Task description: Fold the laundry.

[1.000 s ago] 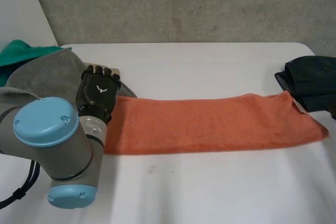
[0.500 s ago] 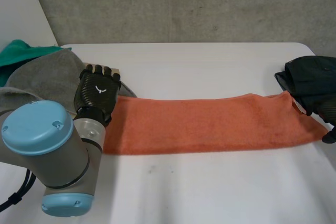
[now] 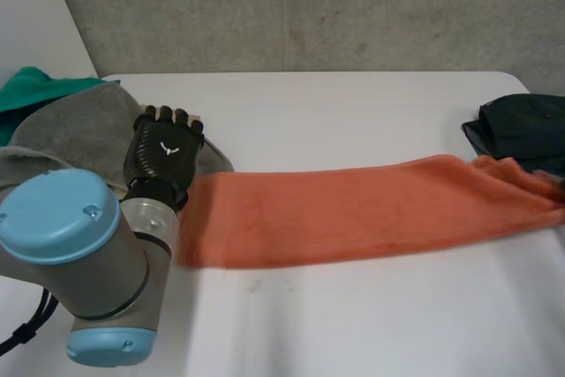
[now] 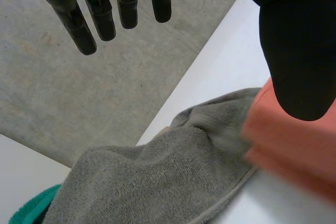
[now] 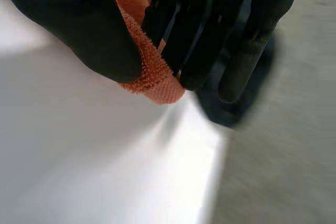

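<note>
A long orange terry towel (image 3: 353, 209) spans the white table (image 3: 353, 324). A crumpled grey towel (image 3: 71, 130) lies at its left end, a dark folded garment (image 3: 521, 130) at its right.

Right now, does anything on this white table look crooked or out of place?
The long orange terry towel lies slightly askew: its right end, pinched in the right hand, sits close beside the dark crumpled cloth. A rumpled grey towel sits unfolded by its left end. Nothing looks damaged.

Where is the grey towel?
In the head view, the grey towel lies at the left of the table, between the green cloth and the orange towel.
</note>
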Available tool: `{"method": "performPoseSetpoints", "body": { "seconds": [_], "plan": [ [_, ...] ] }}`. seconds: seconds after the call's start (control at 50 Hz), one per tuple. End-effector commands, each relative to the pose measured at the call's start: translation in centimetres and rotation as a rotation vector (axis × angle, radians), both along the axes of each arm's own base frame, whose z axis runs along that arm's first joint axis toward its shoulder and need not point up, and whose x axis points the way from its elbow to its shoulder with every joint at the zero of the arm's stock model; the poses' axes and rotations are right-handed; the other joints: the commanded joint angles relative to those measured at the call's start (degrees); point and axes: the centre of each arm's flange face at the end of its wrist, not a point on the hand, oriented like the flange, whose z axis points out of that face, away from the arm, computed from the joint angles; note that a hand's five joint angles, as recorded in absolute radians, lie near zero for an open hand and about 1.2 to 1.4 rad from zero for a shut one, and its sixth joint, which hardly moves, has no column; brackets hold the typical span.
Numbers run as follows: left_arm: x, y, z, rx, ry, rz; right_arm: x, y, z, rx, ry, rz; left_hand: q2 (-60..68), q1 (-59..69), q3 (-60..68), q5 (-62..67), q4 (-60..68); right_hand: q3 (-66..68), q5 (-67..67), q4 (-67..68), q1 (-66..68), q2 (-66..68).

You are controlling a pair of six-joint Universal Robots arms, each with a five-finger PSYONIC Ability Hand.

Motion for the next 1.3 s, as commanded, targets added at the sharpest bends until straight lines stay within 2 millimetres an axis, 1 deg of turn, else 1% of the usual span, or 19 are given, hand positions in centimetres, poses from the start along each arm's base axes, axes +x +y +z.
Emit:
{"method": "performPoseSetpoints", "body": {
  "seconds": [0.02, 0.14, 0.2, 0.22, 0.34, 0.42, 0.44, 0.52, 0.6, 0.68, 0.74, 0.76, 0.82, 0.9, 0.94, 1.04, 1.14, 1.22, 1.3],
  "plan": [
    [0.2, 0.4, 1.1, -0.022, 0.014, 0.000, -2.0, -0.6, 3.8, -0.121, 0.109, -0.108, -1.16, -0.12, -1.47, -1.62, -0.99, 11.58, 13.86, 11.23, 16.22, 12.76],
    [0.5, 0.6, 1.4, -0.028, 0.020, 0.003, -0.9, -0.5, 4.6, -0.142, 0.138, -0.092, -1.33, -0.28, -1.63, -1.79, -1.15, 11.58, 13.86, 11.23, 16.22, 12.76],
    [0.7, 0.9, 1.5, -0.025, 0.024, 0.003, 5.2, 0.5, 7.1, -0.222, 0.133, 0.044, -1.50, -0.45, -1.80, -1.96, -1.32, 11.58, 13.86, 11.23, 16.22, 12.76],
    [0.8, 1.0, 1.4, -0.024, 0.024, 0.003, 8.3, 1.3, 8.0, -0.255, 0.113, 0.116, -1.50, -0.45, -1.80, -1.96, -1.32, 11.58, 13.86, 11.23, 16.22, 12.76],
    [1.2, 1.1, 2.0, -0.034, 0.035, 0.012, 18.3, 5.4, 9.0, -0.296, 0.028, 0.383, -1.83, -0.79, -2.14, -2.29, -1.66, 11.58, 13.86, 11.23, 16.22, 12.76],
    [1.4, 1.3, 2.2, -0.035, 0.042, 0.015, 25.5, 10.1, 9.2, -0.352, -0.009, 0.610, -1.84, -0.79, -2.14, -2.29, -1.66, 11.58, 13.86, 11.23, 16.22, 12.76],
    [1.5, 1.3, 2.2, -0.037, 0.043, 0.017, 28.0, 12.1, 8.7, -0.363, -0.019, 0.696, -1.84, -0.79, -2.14, -2.29, -1.66, 11.58, 13.86, 11.23, 16.22, 12.76],
    [1.6, 1.6, 2.0, -0.030, 0.039, 0.017, 33.4, 16.9, 5.5, -0.329, -0.037, 0.890, -1.84, -0.79, -2.14, -2.29, -1.66, 11.58, 13.86, 11.23, 16.22, 12.76],
    [1.7, 1.8, 1.7, -0.021, 0.035, 0.014, 36.0, 20.4, 2.2, -0.249, -0.036, 1.003, -2.00, -0.95, -2.31, -2.46, -1.82, 11.58, 13.86, 11.23, 16.22, 12.76],
    [1.7, 1.7, 1.6, -0.018, 0.033, 0.014, 36.6, 22.2, -0.4, -0.187, -0.011, 1.049, -2.00, -0.96, -2.31, -2.46, -1.83, 11.58, 13.86, 11.23, 16.22, 12.76],
    [1.5, 1.7, 1.7, -0.022, 0.042, 0.011, 36.4, 22.2, -0.5, -0.174, -0.016, 1.048, -2.00, -0.96, -2.31, -2.46, -1.83, 9.31, 11.59, 8.96, 13.95, 10.48],
    [1.4, 1.6, 1.8, -0.023, 0.048, 0.009, 36.3, 22.2, 0.0, -0.179, -0.028, 1.044, -2.00, -0.96, -2.31, -2.46, -1.83, -31.35, -29.07, -31.70, -26.71, -30.17],
    [1.2, 1.4, 2.3, -0.035, 0.069, 0.006, 35.9, 21.9, 2.1, -0.212, -0.065, 1.007, -2.00, -0.96, -2.31, -2.46, -1.83, -58.42, -56.14, -58.77, -53.78, -57.24],
    [0.3, 1.0, 3.3, -0.062, 0.108, -0.022, 33.2, 19.3, 6.4, -0.228, -0.197, 0.882, -1.84, -0.79, -2.14, -2.29, -1.66, -58.42, -56.14, -58.77, -53.78, -57.24],
    [-1.0, 1.3, 3.7, -0.073, 0.131, -0.070, 31.9, 18.4, 7.0, -0.185, -0.265, 0.826, -1.50, -0.45, -1.80, -1.96, -1.32, -58.42, -56.14, -58.77, -53.78, -57.24],
    [-4.0, 2.5, 4.0, -0.069, 0.179, -0.204, 28.5, 17.3, 6.5, 0.042, -0.404, 0.666, -1.50, -0.45, -1.80, -1.96, -1.32, -58.42, -56.14, -58.77, -53.78, -57.24],
    [-6.4, 2.9, 3.0, -0.025, 0.225, -0.296, 24.7, 15.8, 4.9, 0.170, -0.365, 0.519, -1.33, -0.28, -1.63, -1.79, -1.15, -58.42, -56.14, -58.77, -53.78, -57.24],
    [-8.1, 2.5, 0.8, 0.021, 0.207, -0.318, 22.6, 14.5, 3.6, 0.177, -0.301, 0.458, -1.00, 0.05, -1.30, -1.45, -0.82, -58.42, -56.14, -58.77, -53.78, -57.24],
    [-8.8, 1.8, -3.1, 0.118, 0.131, -0.303, 21.4, 13.7, 2.7, 0.169, -0.246, 0.427, 0.01, 1.06, -0.29, -0.44, 0.19, -58.42, -56.14, -58.77, -53.78, -57.24]
  ]
}}
